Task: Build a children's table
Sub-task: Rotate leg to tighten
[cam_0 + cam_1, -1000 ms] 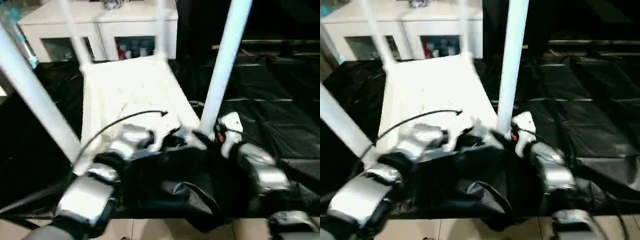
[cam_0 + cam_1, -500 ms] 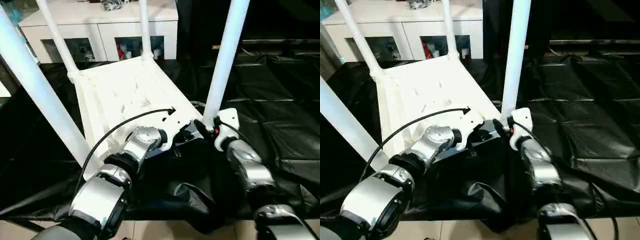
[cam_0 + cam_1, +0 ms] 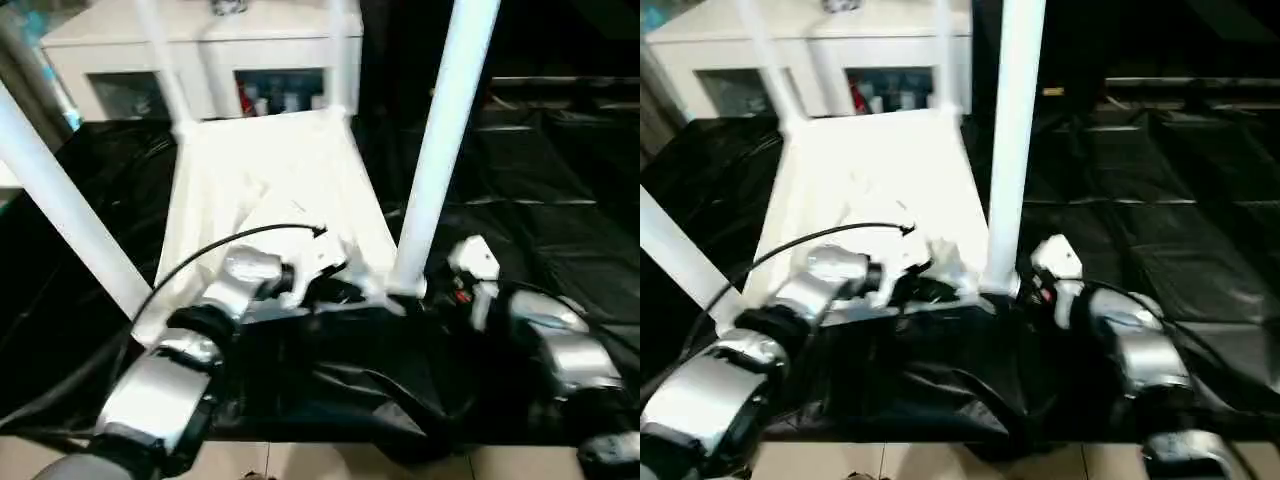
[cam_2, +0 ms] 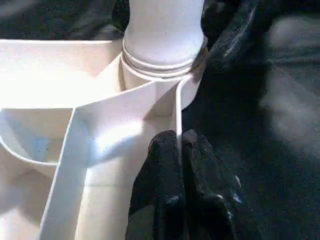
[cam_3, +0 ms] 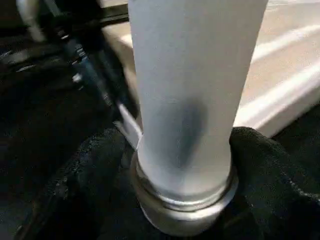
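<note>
The upside-down white plastic children's table (image 3: 270,170) looks smooth and slightly glossy all over, ribs and round tube legs (image 3: 440,150) included. It's lying on crinkly black plastic sheeting (image 3: 560,190) that's shiny where light hits the folds. The robot's silver forearms (image 3: 560,350) read as polished metal, and the left gripper's black fingers (image 4: 175,170) look matt and rubbery.

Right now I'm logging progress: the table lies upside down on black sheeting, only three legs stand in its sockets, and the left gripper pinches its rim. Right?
One slip: four legs stand, not three, per the left eye view. The table is upside down on the black sheeting, and the left gripper pinches its rim.
</note>
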`<state>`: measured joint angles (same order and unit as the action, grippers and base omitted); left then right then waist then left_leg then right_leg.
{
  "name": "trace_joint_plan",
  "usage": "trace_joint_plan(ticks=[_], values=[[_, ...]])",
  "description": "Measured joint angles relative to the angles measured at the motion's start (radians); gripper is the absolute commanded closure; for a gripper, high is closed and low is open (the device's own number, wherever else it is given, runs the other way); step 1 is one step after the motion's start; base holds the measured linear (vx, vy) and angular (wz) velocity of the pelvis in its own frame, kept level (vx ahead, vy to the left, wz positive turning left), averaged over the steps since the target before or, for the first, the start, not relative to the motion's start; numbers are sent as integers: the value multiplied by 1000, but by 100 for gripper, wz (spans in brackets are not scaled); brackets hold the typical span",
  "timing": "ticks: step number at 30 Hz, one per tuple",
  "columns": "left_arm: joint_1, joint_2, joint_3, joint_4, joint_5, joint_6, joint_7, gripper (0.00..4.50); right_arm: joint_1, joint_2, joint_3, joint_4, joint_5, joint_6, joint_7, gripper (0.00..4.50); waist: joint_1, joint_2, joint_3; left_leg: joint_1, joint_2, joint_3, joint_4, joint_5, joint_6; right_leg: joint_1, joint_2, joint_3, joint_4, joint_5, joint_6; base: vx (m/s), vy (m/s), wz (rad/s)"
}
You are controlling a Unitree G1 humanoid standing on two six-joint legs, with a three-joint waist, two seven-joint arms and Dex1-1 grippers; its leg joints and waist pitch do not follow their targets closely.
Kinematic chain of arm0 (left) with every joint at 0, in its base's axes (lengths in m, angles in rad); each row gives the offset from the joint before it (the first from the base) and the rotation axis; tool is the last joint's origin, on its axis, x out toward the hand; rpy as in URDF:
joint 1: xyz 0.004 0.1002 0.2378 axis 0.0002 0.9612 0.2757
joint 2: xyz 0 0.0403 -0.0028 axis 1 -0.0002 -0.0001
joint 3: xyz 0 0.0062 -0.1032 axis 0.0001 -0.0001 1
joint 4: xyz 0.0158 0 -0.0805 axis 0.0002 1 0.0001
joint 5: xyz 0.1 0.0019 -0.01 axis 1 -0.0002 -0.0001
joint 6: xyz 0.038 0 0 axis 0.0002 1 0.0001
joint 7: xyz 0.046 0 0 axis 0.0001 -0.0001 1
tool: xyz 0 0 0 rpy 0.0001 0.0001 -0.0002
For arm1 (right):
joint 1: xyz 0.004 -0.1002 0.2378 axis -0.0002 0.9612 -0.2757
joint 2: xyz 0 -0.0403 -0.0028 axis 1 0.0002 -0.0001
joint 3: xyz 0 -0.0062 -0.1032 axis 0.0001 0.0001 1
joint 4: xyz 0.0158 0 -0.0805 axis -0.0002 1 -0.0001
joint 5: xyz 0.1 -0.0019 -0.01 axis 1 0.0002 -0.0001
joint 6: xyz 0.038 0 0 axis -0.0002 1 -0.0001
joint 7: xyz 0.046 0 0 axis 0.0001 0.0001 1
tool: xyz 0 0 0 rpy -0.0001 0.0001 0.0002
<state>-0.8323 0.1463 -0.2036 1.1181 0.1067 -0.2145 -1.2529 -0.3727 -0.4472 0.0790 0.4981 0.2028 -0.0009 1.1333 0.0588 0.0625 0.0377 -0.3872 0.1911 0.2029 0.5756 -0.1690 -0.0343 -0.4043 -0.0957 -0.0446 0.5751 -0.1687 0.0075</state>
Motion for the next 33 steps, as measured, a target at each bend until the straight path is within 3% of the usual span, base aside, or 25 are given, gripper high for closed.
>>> trace_joint_plan(ticks=[7, 8, 14, 22, 25, 28, 33], values=[[10, 17, -1, -13, -8, 0, -57, 450, 3, 4, 7, -16, 14, 25, 28, 121, 5, 0, 0, 0, 0, 0, 0, 0, 0, 0, 0, 0, 0, 0, 0, 0, 0, 0], [10, 17, -1, -14, -8, 0, -60, 450, 3, 6, 7, -16, 19, 29, 28, 150, 5, 0, 0, 0, 0, 0, 0, 0, 0, 0, 0, 0, 0, 0, 0, 0, 0, 0], [18, 19, -1, -25, -9, 1, -74, 450, 3, 14, 6, -16, 30, 43, 30, 195, 5, 0, 0, 0, 0, 0, 0, 0, 0, 0, 0, 0, 0, 0, 0, 0, 0, 0], [19, 11, -1, -25, 1, -3, -16, 450, 27, 47, -16, -26, 35, 57, -34, 210, 5, 0, 0, 2, 0, 0, 1, 0, 0, 1, 0, 1, 1, 1, -1, 0, 0, 0], [12, -14, 4, -5, 9, 13, 127, 450, 10, 106, -34, 11, -9, 32, -211, 212, -7, -2, 0, 5, 0, 0, 3, 0, 0, 3, 0, 1, 2, 2, -3, 0, 0, 0], [-9, -56, 12, 16, 28, 53, 280, 450, -31, 176, -51, 61, -52, 31, -416, 214, -32, -5, 1, 8, -2, 0, 4, 0, 0, 4, 0, 2, 0, 0, 1, 0, 0, 0], [-40, -138, 29, 55, 44, 119, 492, 450, -90, 283, -82, 120, -108, 44, -713, 225, -60, -5, 0, 9, -4, -6, 0, 0, 0, 7, 0, -3, -18, -1, 1, 0, 0, 0]])
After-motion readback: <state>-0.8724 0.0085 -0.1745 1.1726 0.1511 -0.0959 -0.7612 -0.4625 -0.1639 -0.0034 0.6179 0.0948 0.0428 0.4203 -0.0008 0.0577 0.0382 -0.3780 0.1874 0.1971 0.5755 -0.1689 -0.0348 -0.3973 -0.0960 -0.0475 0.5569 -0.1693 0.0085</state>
